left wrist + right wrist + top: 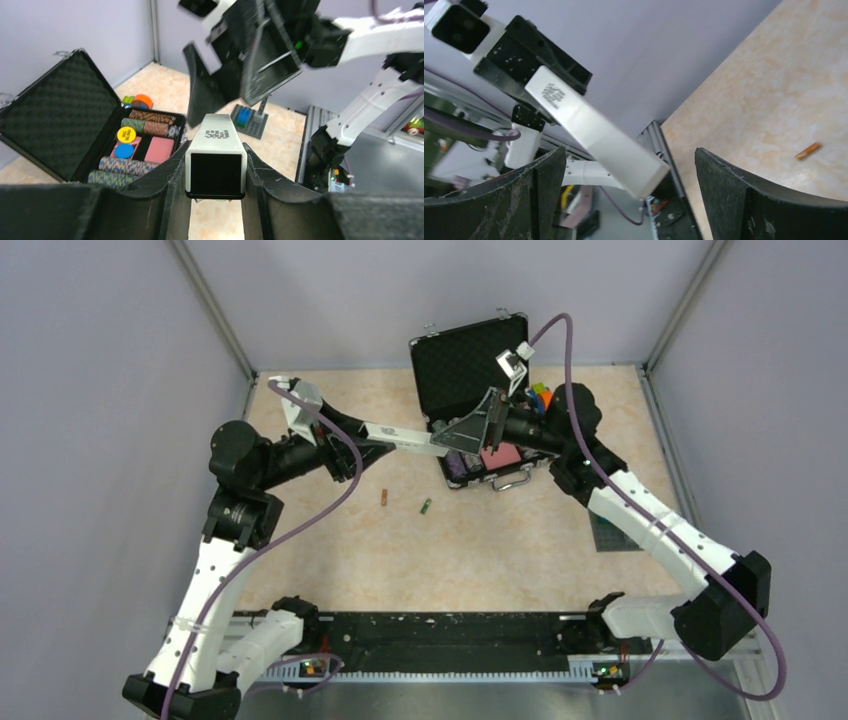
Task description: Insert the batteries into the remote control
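Observation:
The remote control [405, 437], a slim white bar with a small dark label, hangs above the table with my left gripper [362, 440] shut on one end. In the left wrist view the remote control [216, 142] sticks forward between the fingers of my left gripper [216, 200]. My right gripper [455, 437] stands open around the bar's far end. In the right wrist view the remote control [594, 132] ends between the wide-apart fingers of my right gripper [629, 200], touching neither. Two batteries lie on the table: one brownish-red [383, 497] [808, 150], one green [425, 505].
An open black case [470, 365] with poker chips [131, 135] and a pink block stands at the back, just behind my right gripper. A grey baseplate [615, 535] lies at the right, beside the right arm. Grey walls close in the table on three sides.

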You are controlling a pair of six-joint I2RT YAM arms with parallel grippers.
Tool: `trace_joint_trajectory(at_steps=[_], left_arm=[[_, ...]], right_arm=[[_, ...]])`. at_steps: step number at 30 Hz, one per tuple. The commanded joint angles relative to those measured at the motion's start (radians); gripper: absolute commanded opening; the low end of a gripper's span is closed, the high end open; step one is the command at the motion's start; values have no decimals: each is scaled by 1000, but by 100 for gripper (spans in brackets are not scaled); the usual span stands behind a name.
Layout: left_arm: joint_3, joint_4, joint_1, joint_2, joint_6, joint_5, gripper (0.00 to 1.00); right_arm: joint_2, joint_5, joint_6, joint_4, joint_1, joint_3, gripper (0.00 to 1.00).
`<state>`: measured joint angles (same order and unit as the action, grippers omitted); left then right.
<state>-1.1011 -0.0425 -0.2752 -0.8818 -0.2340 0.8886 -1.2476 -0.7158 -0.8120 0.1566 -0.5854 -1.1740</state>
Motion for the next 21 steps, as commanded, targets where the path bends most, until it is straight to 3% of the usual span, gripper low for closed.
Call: trace_joint_trajectory(at_steps=[1,6,13,16,21], left_arm=[[-47,197,4,-12,-163,37,0],[-74,208,13,-60,-203,153,0],[-74,525,77,-162,-462,297,0],[-89,688,92,-219,-600,340,0],[-113,723,94,-261,-637,374,0]], right_arm=[[-22,33,-389,279,11,60,96],[-43,20,-539,391,13,84,96],[-90,5,-860,738,14,192,85],[-88,10,-879,753,13,201,81],[-105,13,-882,760,13,169,76]])
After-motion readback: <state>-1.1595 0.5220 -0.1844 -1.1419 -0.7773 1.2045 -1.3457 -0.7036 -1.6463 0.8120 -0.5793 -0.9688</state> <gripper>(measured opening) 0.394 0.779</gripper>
